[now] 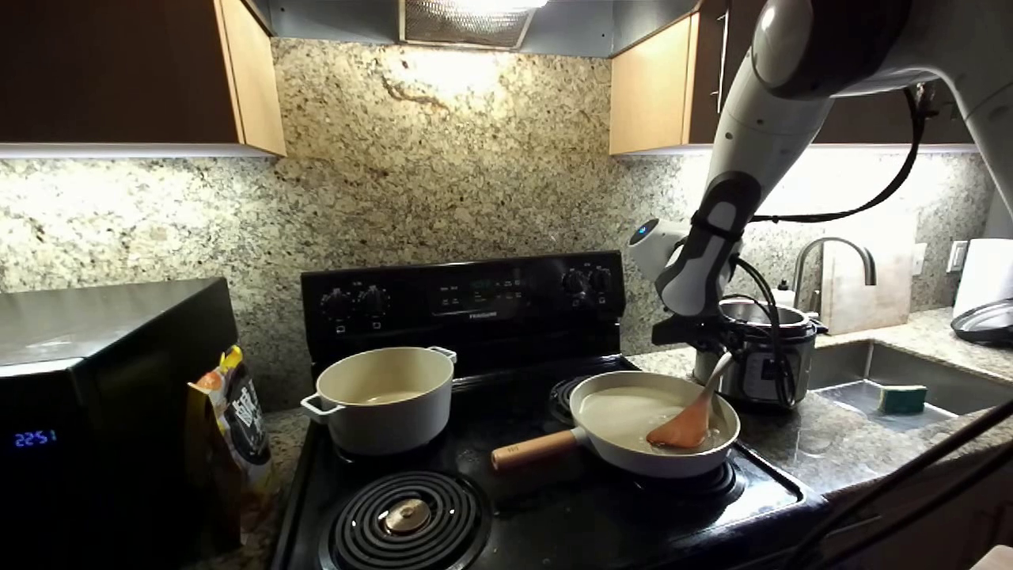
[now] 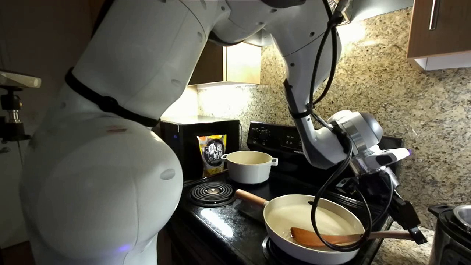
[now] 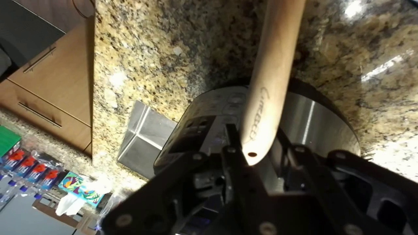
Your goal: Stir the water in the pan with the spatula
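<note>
The cream-white pan [image 1: 633, 453] [image 2: 278, 237] sits on a stove burner, its wooden handle pointing away from the gripper. Pale water [image 1: 621, 408] [image 2: 303, 215] lies shallow in it. The spatula [image 1: 684, 426] [image 2: 311, 237] leans over the pan's rim with its flat blade down in the water. My gripper [image 1: 724, 348] [image 2: 415, 233] is beyond the rim, above the counter side, shut on the handle's upper end. In the wrist view, the spatula handle [image 3: 274, 71] runs between the fingers of the gripper [image 3: 258, 135]; pan and blade are out of that view.
A deeper cream pot [image 1: 392, 419] [image 2: 248, 173] stands at the stove's back. A steel electric cooker [image 1: 764, 372] [image 3: 310, 114] stands close by the gripper. A black cable loop [image 2: 316, 228] hangs over the pan. A sink [image 1: 965, 380] and snack bag [image 1: 245, 427] are farther off.
</note>
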Controlling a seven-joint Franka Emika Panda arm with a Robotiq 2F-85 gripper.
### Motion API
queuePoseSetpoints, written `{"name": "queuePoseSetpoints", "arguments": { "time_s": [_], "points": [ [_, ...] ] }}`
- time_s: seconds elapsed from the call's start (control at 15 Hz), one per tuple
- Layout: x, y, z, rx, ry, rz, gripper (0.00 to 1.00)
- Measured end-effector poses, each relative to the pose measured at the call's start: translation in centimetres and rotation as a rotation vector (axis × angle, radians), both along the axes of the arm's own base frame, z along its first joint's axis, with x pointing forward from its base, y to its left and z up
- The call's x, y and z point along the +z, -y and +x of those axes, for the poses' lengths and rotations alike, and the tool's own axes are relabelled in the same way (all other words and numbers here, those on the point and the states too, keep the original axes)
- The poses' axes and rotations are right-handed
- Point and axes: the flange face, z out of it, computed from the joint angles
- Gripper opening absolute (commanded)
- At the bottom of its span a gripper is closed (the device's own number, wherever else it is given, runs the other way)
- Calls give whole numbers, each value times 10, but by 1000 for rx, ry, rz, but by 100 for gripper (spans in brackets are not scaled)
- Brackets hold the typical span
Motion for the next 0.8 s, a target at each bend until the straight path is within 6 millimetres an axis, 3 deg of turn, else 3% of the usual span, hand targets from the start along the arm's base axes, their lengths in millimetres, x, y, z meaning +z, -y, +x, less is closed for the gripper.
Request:
{"name": "queuePoseSetpoints", "arguments": {
  "time_s": [0.4,0.8],
  "points": [
    [7,9,2,-33,20,2,7],
    [30,20,17,-53,47,-32,7]
  ]
}}
